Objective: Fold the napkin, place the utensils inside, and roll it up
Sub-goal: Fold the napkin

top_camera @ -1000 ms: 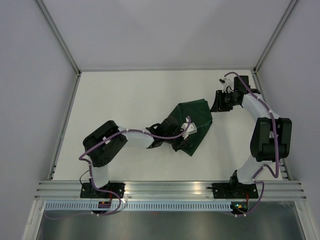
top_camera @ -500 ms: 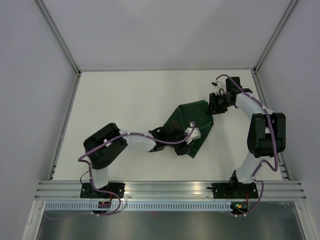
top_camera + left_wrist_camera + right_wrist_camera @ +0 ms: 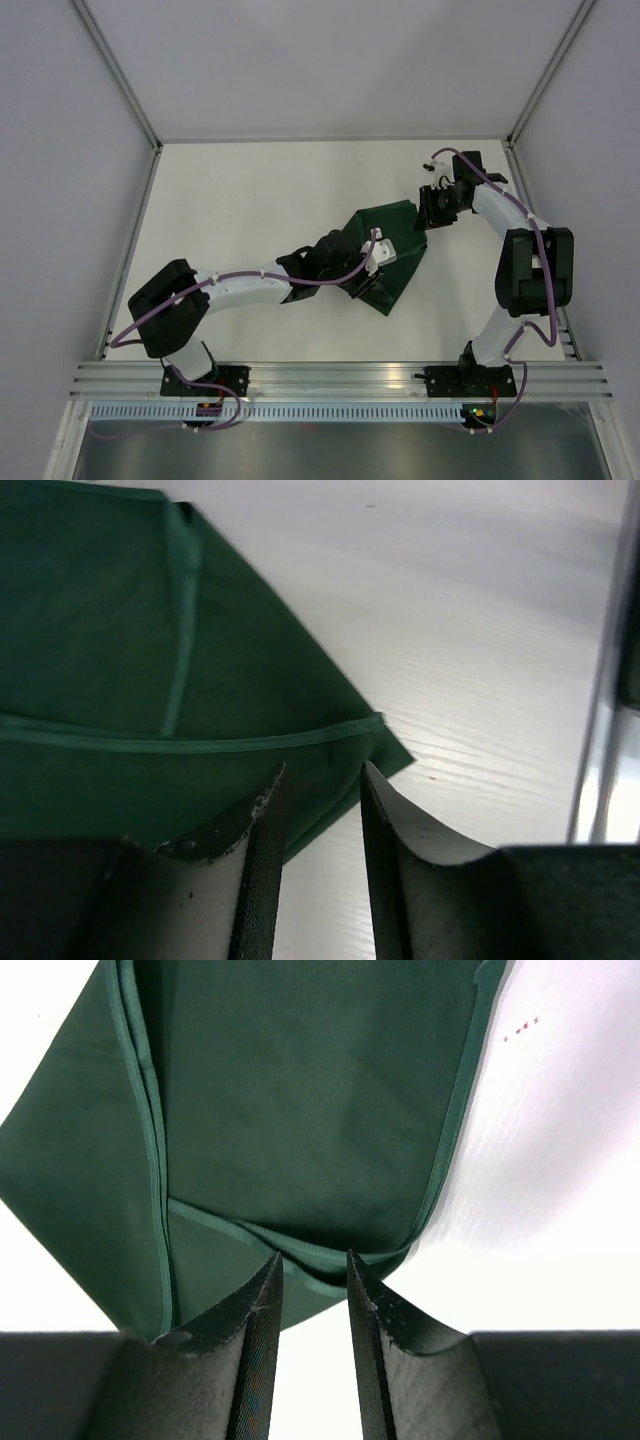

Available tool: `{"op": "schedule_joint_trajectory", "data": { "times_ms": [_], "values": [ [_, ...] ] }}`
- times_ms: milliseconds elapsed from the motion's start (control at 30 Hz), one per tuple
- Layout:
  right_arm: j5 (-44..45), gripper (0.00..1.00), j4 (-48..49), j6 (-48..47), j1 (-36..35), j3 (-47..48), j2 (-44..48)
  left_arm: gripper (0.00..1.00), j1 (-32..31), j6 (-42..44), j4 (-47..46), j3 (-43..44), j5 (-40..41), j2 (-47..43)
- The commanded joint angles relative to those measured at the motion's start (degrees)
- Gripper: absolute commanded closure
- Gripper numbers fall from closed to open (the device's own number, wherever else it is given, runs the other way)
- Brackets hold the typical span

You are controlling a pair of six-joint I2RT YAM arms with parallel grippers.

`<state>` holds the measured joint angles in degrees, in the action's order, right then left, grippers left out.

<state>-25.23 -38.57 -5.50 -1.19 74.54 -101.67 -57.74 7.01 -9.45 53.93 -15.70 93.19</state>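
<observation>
**Top view, near to far.**

**Left arm** (image 3: 240,288): runs from its base at the near edge toward 2 o'clock, low over the desk (image 3: 240,190). Its wrist covers the 9 o'clock side of the napkin (image 3: 400,232).

**Left claw** (image 3: 322,770): set over the napkin's near part. In the wrist view its fingers (image 3: 255,880) stand a narrow way apart with nothing between them, and bare desk shows through the gap. A pointed napkin corner lies just past the tips, with a hemmed edge running across the view.

**Napkin:** dark green, folded flat on the desk, just to 3 o'clock of the desk's middle. The long axis runs about 7 to 1 o'clock. The narrow, pointed end faces 7 o'clock, toward the near edge, and the broad end faces the far side. Hems seen in both wrist views show more than one layer stacked.

**Right arm** (image 3: 535,275): rises from its base at the near edge, then bends back toward 11 o'clock.

**Right claw** (image 3: 430,212): at the napkin's far, 1 o'clock corner. In its wrist view the fingers (image 3: 255,1360) are narrowly parted and grip nothing. White desk fills the gap, and a folded, hemmed corner lies right at the tips. Whether the tips touch the cloth cannot be told.
</observation>
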Motion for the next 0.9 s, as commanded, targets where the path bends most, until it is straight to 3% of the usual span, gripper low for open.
{"op": "schedule_joint_trajectory", "data": {
  "times_ms": [0, 67, 267, 467, 867],
  "values": [
    [-0.3, 0.62, -4.8, -2.8, -0.1, 1.0, 4.2, 0.61, 2.7, 0.0, 1.6, 3.5, 11.6, 0.1],
    [0.4, 0.62, -5.6, -4.3, -0.2, -1.8, 5.2, 0.69, 5.0, -3.8, 3.0, 6.5, 18.0, 2.5],
    [0.6, 0.65, -5.4, -7.0, -0.7, -8.3, 6.5, 0.96, 14.2, -13.8, 10.7, 15.6, 21.3, 10.7],
    [2.7, 0.66, -4.6, -7.4, -1.7, -10.1, 3.6, 0.98, 18.7, -17.3, 14.9, 20.4, 20.8, 17.8],
    [7.6, 0.67, -2.2, -5.5, -3.9, -5.9, -5.8, 0.98, 20.1, -21.8, 12.3, 13.2, 19.0, 15.9]
  ]
}}
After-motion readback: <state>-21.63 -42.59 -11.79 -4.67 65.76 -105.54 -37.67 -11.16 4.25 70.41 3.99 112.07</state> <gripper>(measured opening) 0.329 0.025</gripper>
